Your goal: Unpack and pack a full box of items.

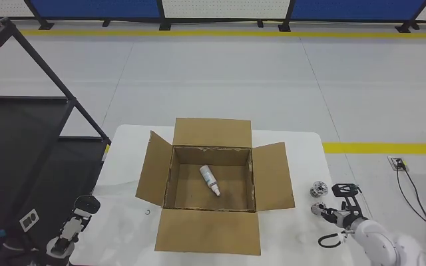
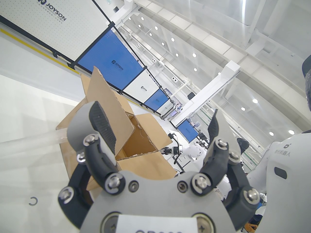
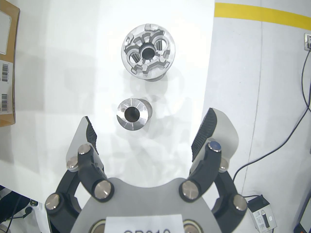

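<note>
The small metal sleeve point(image 3: 133, 117) could be toppled off the desk point(image 3: 73, 49) if clipped by the wide-open, empty right gripper point(image 3: 149, 118) closing off-centre.

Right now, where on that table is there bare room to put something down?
Most room: the table strip between the box and the left claw, bare except a small ring. Inside the box, only a bottle lies. Crowded: by the right claw, two metal parts.

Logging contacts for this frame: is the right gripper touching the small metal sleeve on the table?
Apart. The right wrist view shows bare table between the small metal sleeve and each open finger of the right gripper.
</note>
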Robot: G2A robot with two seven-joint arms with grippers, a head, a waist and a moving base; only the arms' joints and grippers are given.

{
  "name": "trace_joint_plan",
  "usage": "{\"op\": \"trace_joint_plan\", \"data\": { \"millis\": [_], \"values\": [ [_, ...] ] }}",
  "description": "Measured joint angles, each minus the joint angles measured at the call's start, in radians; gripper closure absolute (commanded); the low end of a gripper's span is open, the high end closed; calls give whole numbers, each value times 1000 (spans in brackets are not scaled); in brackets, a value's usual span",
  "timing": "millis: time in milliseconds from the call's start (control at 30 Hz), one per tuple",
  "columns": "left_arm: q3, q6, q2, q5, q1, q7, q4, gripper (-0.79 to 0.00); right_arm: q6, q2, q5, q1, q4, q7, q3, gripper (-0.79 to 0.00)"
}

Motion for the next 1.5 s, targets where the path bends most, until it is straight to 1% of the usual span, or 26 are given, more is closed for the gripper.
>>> {"op": "trace_joint_plan", "data": {
  "millis": [33, 100, 133, 167, 233, 267, 367, 400, 500, 533, 567, 733, 867, 967, 1067, 1200, 1300, 1367, 1467, 1500],
  "values": [
    [0, 0, 0, 0, 0, 0, 0, -785, -11, 2, 6, 6, 14, 4, -4, -785],
    [0, 0, 0, 0, 0, 0, 0, -785, -20, 6, 10, 18, 42, 5, -10, -717],
    [0, 0, 0, 0, 0, 0, 0, -785, -21, 7, 11, 23, 51, 3, -12, -634],
    [0, 0, 0, 0, 0, 0, 0, -785, -23, 9, 14, 27, 59, 0, -14, -533],
    [0, 0, 0, 0, 0, 0, 0, -785, -27, 12, 20, 32, 73, -7, -18, -422],
    [0, 0, 0, 0, 0, 0, 0, -785, -29, 14, 22, 33, 78, -9, -20, -385],
    [0, 0, 0, 0, 0, 0, 0, -785, -31, 18, 29, 36, 89, -14, -27, -339],
    [0, 0, 0, 0, 0, 0, 0, -785, -32, 20, 32, 38, 93, -15, -31, -311],
    [0, 0, 0, 0, 0, 0, 0, -785, -37, 24, 37, 42, 100, -15, -43, -148],
    [0, 0, 0, 0, 0, 0, 0, -785, -40, 25, 40, 43, 99, -16, -45, -65],
    [0, 0, 0, 0, 0, 0, 0, -785, -43, 26, 43, 43, 98, -18, -47, 0],
    [0, 0, 0, 0, 0, 0, 0, -785, -57, 33, 71, 15, 39, -48, -44, 0],
    [0, 0, 0, 0, 0, 0, 0, -785, -46, 38, 96, -34, -68, -63, -29, 0],
    [0, 0, 0, 0, 0, 0, 0, -785, -23, 40, 119, -89, -196, -73, -10, 0],
    [0, 0, 0, 0, 0, 0, 0, -785, 17, 41, 139, -158, -370, -82, 6, 0],
    [0, 0, 0, 0, 0, 0, 0, -785, 68, 40, 151, -220, -574, -76, -4, 0],
    [0, 0, 0, 0, 0, 0, 0, -785, 88, 40, 134, -240, -705, -65, -56, 0],
    [0, 0, 0, 0, 0, 0, 0, -785, 87, 40, 107, -241, -781, -58, -119, 0],
    [0, 0, 0, 0, 0, 0, 0, -785, 76, 41, 53, -219, -831, -53, -223, 0],
    [0, 0, 0, 0, 0, 0, 0, -785, 69, 41, 24, -196, -832, -45, -279, 0]
  ]
}}
